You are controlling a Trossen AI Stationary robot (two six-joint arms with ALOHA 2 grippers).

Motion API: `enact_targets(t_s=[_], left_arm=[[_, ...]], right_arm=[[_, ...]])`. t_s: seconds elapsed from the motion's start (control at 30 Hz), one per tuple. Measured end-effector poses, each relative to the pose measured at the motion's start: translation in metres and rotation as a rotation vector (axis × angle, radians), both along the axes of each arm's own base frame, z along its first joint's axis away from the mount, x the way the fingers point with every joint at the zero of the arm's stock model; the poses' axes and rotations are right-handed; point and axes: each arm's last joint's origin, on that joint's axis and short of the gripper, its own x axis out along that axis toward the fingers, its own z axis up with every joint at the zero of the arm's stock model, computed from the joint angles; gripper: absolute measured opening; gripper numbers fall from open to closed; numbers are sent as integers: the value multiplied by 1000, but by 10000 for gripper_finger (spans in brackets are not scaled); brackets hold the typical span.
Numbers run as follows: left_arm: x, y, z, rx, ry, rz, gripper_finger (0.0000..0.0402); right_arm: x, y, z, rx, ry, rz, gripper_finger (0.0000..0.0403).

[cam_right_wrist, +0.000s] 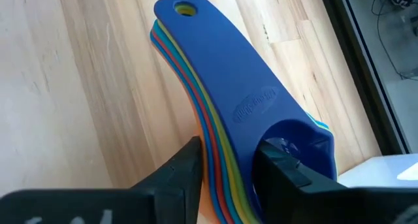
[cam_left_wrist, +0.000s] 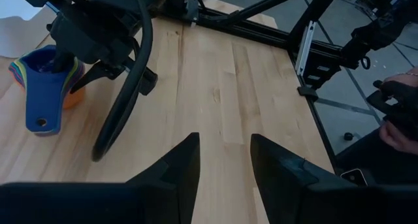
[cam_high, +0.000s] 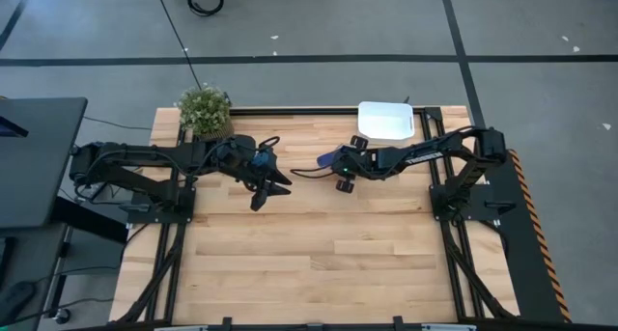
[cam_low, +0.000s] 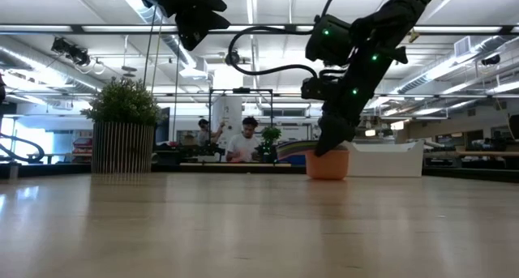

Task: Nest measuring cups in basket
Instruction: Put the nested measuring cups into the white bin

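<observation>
1. The right gripper (cam_right_wrist: 225,168) is down on the stack of measuring cups (cam_right_wrist: 261,106), its jaws apart but set close on either side of the stacked cup walls, one inside the top bowl and the other outside the stack. They look to be closing; I would not call it a firm clamp yet (from the wrist view I cannot tell whether the pads are pressing).

2. The cups are already nested one inside another, dark blue on top with yellow, red and orange edges showing beneath. The stack sits on the wooden surface (cam_high: 319,244), near the back edge, orange bottom cup (cam_low: 328,163) resting flat.

3. So the step in hand, as I read it, is taking hold of the nested set in order to carry it over.

4. The next move calls for a secure pinch across all the cup walls, then a level lift (tilting could let the inner cups slide out), and a short carry toward the basket.

5. The basket (cam_high: 386,122) stands near the stack at the back of the surface, white and shallow. Nothing shows inside it.

6. The left gripper (cam_left_wrist: 225,162) hangs above the middle of the surface, jaws apart and holding nothing, just waiting.

7. A potted plant (cam_high: 204,109) stands at the back left corner, well clear.
</observation>
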Motion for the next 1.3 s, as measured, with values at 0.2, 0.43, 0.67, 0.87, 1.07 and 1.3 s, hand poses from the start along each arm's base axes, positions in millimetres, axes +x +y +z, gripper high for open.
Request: enact_targets(t_s=[0.2, 0.43, 0.67, 0.87, 1.07, 1.3], left_arm=[[0, 0, 0, 0, 0, 0, 142], [0, 0, 0, 0, -5, 1, 142], [0, 0, 0, 0, -6, 1, 142], [0, 0, 1, 0, -6, 0, 142], [0, 0, 1, 1, -7, 1, 142], [0, 0, 1, 1, -8, 1, 142]], right_arm=[[-3, 1, 5, 6, 6, 7, 120], [-4, 1, 6, 6, 7, 6, 119], [-6, 1, 8, 6, 4, -8, 113], [-8, 1, 10, 11, 12, -15, 112], [-10, 2, 14, 7, 8, -18, 112], [-15, 2, 21, 3, 11, -24, 112]])
